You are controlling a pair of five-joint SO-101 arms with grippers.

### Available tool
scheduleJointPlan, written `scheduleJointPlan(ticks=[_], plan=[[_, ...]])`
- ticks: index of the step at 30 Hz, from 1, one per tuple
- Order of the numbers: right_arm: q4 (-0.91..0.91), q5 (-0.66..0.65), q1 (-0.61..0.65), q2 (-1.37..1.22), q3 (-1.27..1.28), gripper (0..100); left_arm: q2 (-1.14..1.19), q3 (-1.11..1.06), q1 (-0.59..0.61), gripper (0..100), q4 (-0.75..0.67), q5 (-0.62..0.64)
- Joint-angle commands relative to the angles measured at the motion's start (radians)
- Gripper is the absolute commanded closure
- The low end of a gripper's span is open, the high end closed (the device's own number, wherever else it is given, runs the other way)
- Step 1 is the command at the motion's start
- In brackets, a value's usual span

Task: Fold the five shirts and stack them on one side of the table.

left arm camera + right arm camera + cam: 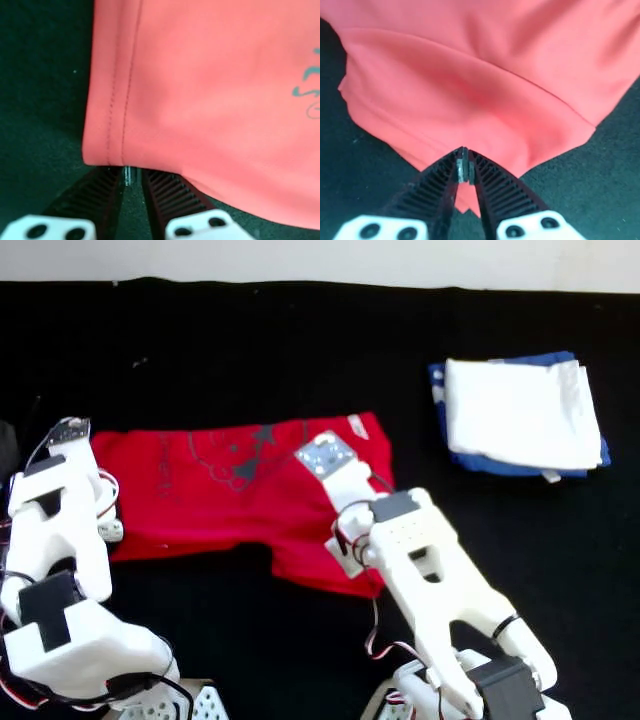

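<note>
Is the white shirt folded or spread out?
Folded. The white shirt is a compact rectangle with layered edges, lying on top of a folded blue shirt.

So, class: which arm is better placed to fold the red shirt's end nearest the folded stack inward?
Right, probably. The right hand is already over the red shirt at the end nearest the folded stack. The left hand is at the opposite hem, on the far side from the stack.
</note>
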State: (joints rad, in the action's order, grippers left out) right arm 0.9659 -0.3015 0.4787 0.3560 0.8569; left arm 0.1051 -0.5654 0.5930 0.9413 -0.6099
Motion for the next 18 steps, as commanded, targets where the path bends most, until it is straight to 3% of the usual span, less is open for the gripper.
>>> scheduleJointPlan(ticks=[1, 5, 12, 18], plan=[[-0.047, -0.014, 0.001, 0.033, 0.056, 99.1, 0.042, 0.051, 0.031, 99, 0.005, -0.012], [-0.108, -0.015, -0.03, 0.033, 0.125, 99.1, 0.045, 0.068, 0.067, 99, 0.029, -0.051], [-0.117, -0.078, -0.203, 0.033, 0.131, 99.1, 0.05, 0.119, 0.151, 99, 0.035, -0.16], [-0.113, -0.087, -0.209, 0.044, 0.131, 99.1, 0.039, 0.137, 0.108, 99, 0.144, -0.155]])
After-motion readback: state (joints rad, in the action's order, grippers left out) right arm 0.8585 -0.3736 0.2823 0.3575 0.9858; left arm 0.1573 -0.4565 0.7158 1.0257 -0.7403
